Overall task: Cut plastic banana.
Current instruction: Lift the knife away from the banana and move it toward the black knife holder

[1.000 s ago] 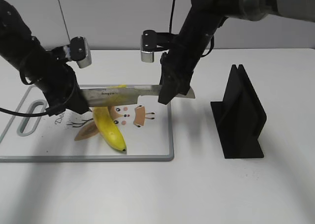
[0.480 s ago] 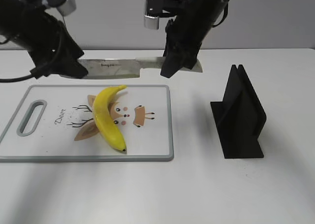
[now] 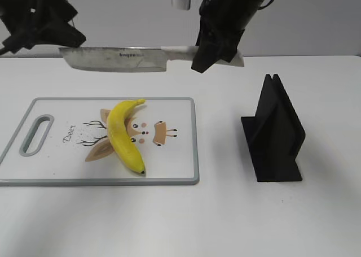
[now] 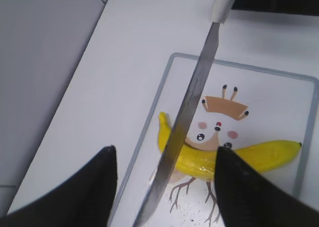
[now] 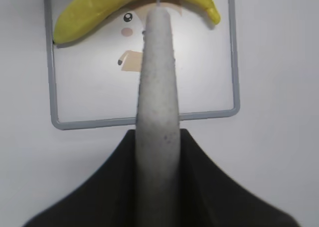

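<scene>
Between the fingers of our right pincer (image 5: 156,157) sits the pale grey handle (image 5: 157,77) of the knife (image 3: 121,59); the pincer is pinched onto it, and in the right wrist view the handle runs straight out ahead of the pincer. Beyond the handle's far end, and below it, lies the plastic banana (image 5: 129,5) on the cutting board (image 5: 199,62), which rests flat on the white desk (image 5: 279,62).

Our left pincer (image 4: 162,187) stands spread, with one dark finger on either side of the blade (image 4: 187,117) and a clear gap to each; the blade passes between them without touching. Below the left pincer and further out, the plastic banana (image 4: 234,154) lies across the board's deer drawing (image 4: 222,117), with the blade crossing above it in that view.

From the exterior view, the knife hangs level in the air, well above the cutting board (image 3: 175,155), its handle end in our right pincer (image 3: 217,45) and its tip near our left pincer (image 3: 53,36), whose fingers are hard to make out from here. The plastic banana (image 3: 123,135) lies whole, below the blade and apart from it, on the board's middle, its dark tip toward the near edge. To the right of our right pincer and lower, a black knife stand (image 3: 275,130) sits upright on the desk (image 3: 225,212), well apart from the board.
</scene>
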Robot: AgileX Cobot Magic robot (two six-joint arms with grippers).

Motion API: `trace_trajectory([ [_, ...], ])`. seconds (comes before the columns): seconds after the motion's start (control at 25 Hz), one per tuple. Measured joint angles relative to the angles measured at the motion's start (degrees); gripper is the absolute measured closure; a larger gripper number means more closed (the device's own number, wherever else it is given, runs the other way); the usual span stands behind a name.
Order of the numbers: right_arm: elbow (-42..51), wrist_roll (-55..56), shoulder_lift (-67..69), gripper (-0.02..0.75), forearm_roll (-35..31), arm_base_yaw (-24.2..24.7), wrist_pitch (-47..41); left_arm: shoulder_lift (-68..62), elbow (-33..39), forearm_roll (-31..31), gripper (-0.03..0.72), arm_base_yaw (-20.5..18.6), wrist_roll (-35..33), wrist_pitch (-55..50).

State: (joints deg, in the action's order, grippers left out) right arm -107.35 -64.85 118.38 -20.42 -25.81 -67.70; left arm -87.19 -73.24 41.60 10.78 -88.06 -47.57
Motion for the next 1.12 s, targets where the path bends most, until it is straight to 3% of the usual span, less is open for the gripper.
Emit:
trace_trajectory([
  [0.12,0.0,6.3,-2.8,0.556,2.5,0.0,0.1,1.7,0.0,-5.3,0.099,0.1,9.5,3.5],
  [0.32,0.0,26.7,-7.0,0.556,7.4,0.1,0.3,5.5,0.0,-18.2,0.099,0.1,30.7,8.0],
  [0.56,0.2,42.8,-10.4,0.556,9.5,0.3,-0.1,10.3,0.0,-30.3,0.099,0.1,55.7,8.4],
  [0.72,1.3,54.2,-12.8,0.556,12.4,1.4,-0.7,14.1,0.0,-38.2,0.099,0.1,67.8,4.8],
  [0.88,5.2,61.3,-16.8,0.556,14.2,3.9,-0.9,17.5,0.0,-44.2,0.099,0.1,72.6,-2.5],
  [1.12,14.2,68.7,-23.9,0.556,15.1,7.8,0.2,22.7,4.2,-45.0,0.099,0.1,73.9,-10.2],
])
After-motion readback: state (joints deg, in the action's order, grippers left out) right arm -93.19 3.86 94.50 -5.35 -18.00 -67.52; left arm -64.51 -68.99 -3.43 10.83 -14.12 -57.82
